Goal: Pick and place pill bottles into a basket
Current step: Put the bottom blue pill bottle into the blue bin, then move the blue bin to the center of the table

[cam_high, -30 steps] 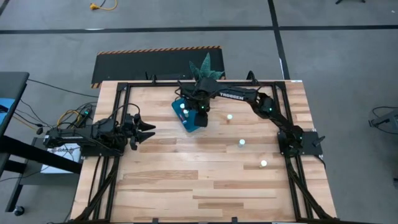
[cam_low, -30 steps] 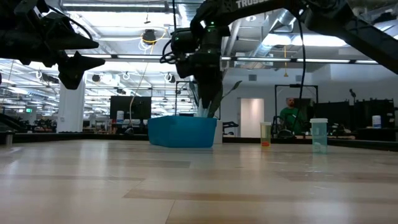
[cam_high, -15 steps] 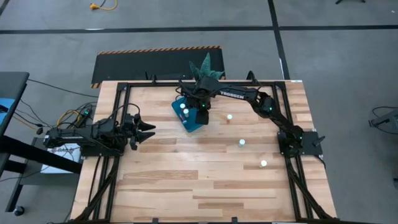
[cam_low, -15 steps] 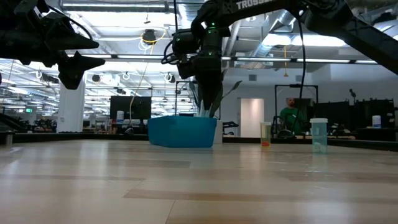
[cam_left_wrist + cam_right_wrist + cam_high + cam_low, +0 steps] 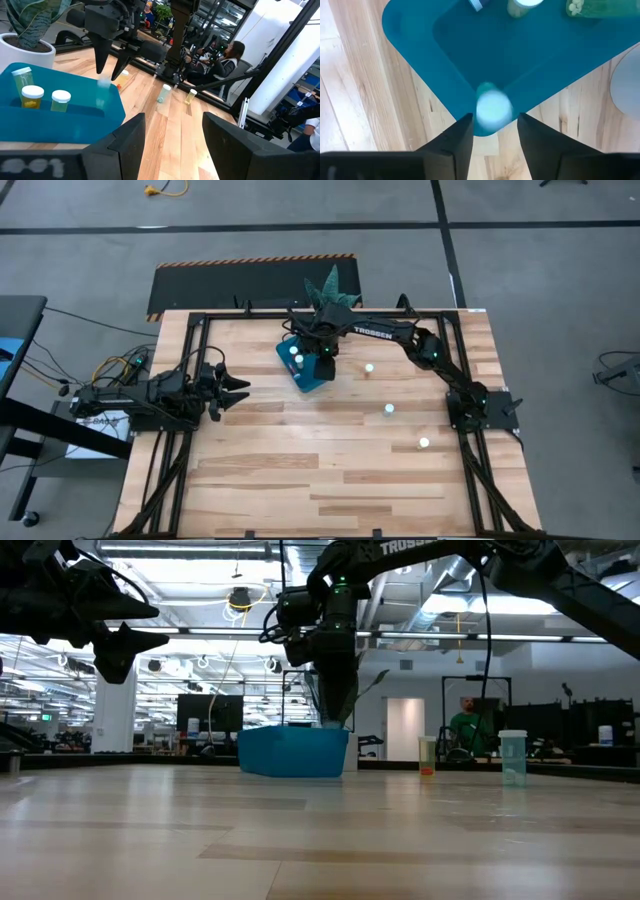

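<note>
You see a bench (image 5: 330, 470) of pale, smooth wood planks with a soft sheen. The basket (image 5: 75, 125) looks like smooth, matt teal plastic. The pill bottles (image 5: 61, 100) look like translucent plastic with white caps. The right gripper (image 5: 494, 131) has matt dark fingers.

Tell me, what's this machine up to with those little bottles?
The right gripper hangs above the blue basket with its fingers parted, and a pill bottle shows blurred just below them, apparently dropping in. A few bottles already sit in the basket, near a potted plant. Three more bottles wait on the wooden table. The left gripper waits open at the table's left side, holding nothing.
</note>
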Robot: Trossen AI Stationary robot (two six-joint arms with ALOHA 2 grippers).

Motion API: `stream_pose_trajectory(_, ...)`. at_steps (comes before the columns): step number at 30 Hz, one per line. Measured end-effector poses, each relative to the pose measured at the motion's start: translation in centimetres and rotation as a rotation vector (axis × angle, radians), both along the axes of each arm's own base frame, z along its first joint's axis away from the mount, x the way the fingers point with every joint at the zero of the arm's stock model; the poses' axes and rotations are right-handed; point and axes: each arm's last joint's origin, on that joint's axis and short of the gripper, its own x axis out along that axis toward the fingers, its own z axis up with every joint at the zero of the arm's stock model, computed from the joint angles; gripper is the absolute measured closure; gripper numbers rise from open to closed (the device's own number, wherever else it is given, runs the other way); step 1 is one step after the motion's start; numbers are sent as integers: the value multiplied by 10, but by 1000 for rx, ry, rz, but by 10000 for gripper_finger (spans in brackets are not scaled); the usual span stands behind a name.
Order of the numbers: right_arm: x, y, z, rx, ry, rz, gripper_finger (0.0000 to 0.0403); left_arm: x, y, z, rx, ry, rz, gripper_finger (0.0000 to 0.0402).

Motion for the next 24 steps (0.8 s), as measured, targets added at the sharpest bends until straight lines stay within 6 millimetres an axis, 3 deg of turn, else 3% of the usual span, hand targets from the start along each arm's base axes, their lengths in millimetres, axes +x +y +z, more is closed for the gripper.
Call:
stream_pose_trajectory(14,1,-2,3,1,-15,-53,258,0,0,0,0,0,0,216)
stream_pose_trajectory(24,-6,-30,13,15,-46,-326,239,0,0,0,0,0,0,216)
